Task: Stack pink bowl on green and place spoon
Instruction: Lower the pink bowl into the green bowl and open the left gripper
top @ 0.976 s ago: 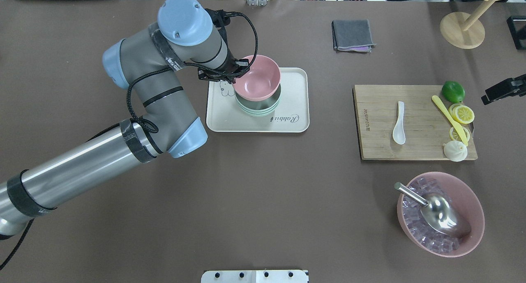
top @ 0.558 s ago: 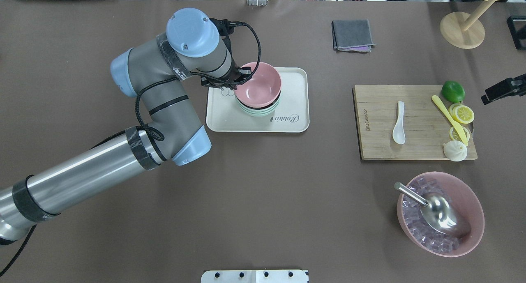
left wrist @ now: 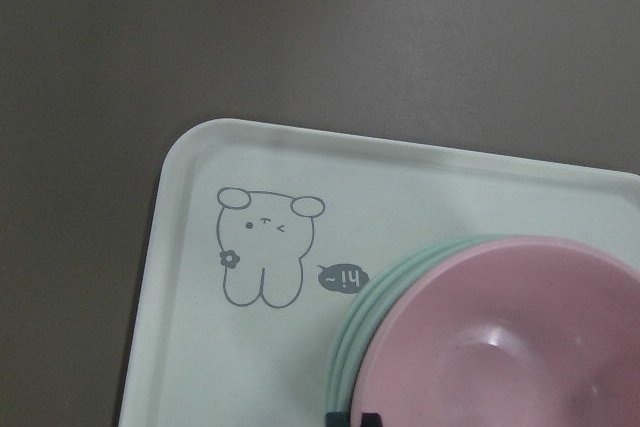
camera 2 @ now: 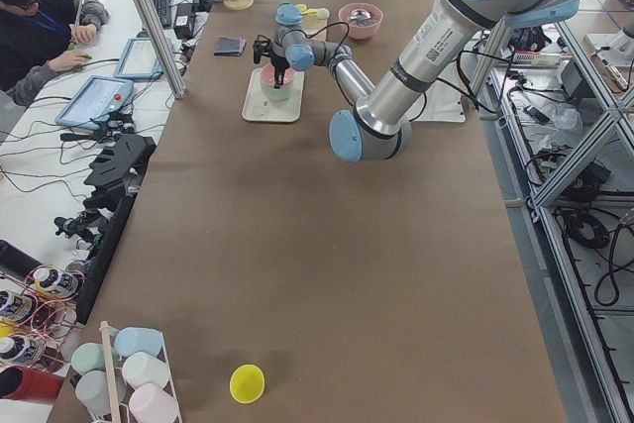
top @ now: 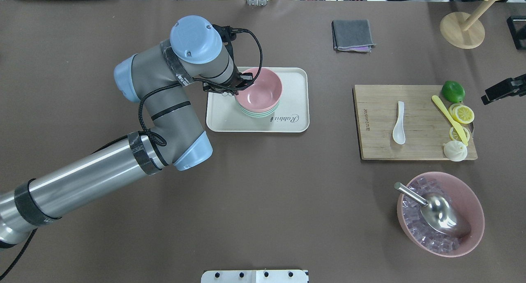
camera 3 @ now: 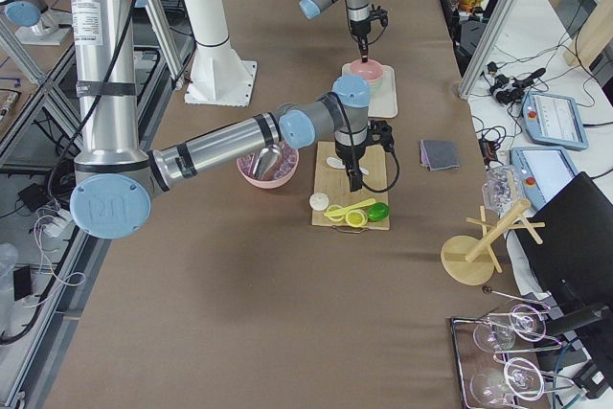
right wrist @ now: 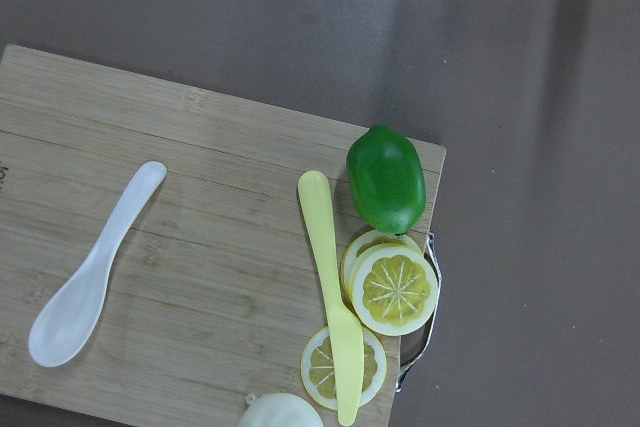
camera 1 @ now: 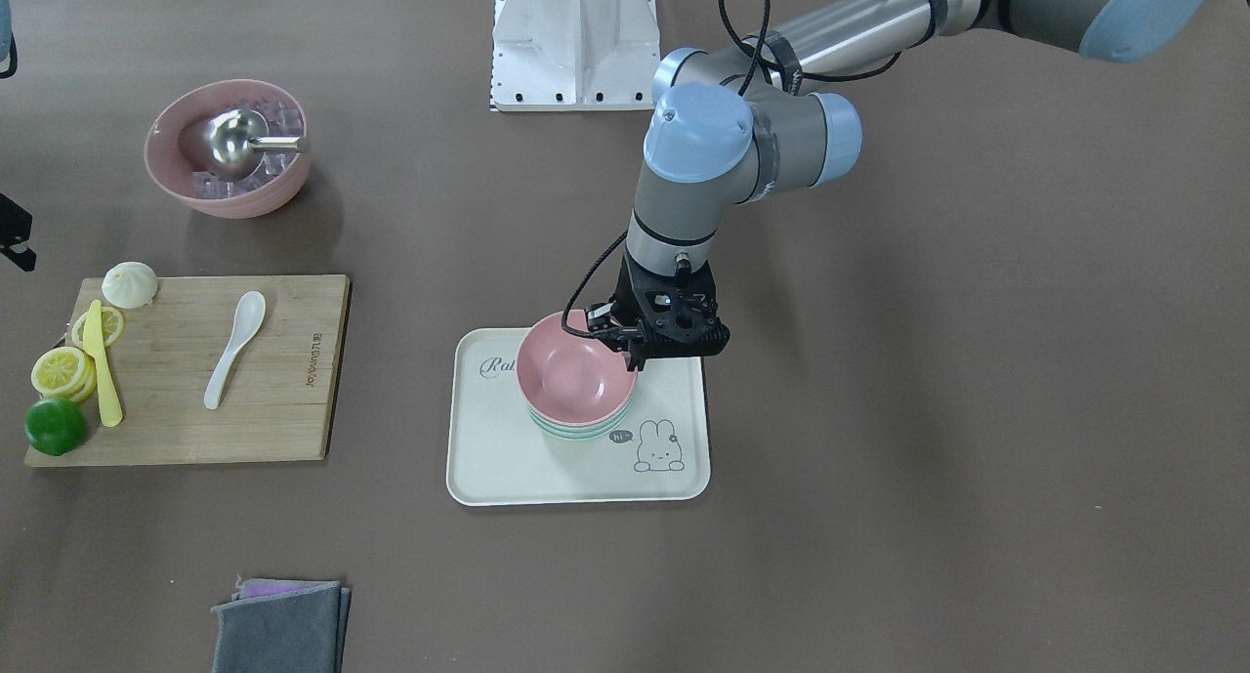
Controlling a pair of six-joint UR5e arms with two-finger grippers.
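Gripping pink bowl [camera 1: 571, 372] rim: end effector [camera 1: 633, 351]

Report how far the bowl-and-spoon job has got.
Done: pink bowl sits nested on the green bowls on the tray. In hand: left gripper, jaws pinching its rim. Left: release it, then move the white spoon, untouched on the cutting board.

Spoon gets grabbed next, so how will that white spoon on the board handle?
The white spoon looks glossy and rigid, so probably slippery. It lies low on the cutting board, so grip may be shallow. Its rounded end might rock.
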